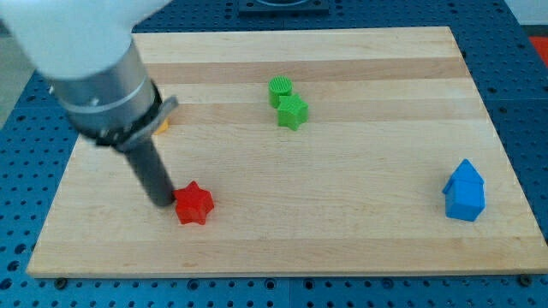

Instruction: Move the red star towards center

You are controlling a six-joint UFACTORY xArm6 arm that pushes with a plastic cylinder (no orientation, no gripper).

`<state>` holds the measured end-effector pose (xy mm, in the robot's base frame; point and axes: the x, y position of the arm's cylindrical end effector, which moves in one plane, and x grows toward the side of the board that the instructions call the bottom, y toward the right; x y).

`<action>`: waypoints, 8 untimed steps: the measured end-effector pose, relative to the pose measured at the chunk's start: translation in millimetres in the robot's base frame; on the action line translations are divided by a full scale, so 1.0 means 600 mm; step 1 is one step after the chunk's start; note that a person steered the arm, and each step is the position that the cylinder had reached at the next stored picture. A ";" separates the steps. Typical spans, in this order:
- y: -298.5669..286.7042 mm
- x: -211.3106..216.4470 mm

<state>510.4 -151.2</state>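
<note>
My tip [160, 203] is carrying nothing; it is only pressing against the red star [194, 204], which is lying just to its right, in the board's lower left part. I judge this side is chosen because pushing from here is sending the star rightward, toward the center. The green cylinder [280, 89] and green star [293, 112] are touching each other, far up-right of my tip. The blue house-shaped block [464, 192] is sitting far right. An orange block [162, 127] is mostly hiding behind the arm, so its shape is unclear
</note>
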 end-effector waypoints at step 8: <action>0.368 0.117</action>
<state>580.9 69.5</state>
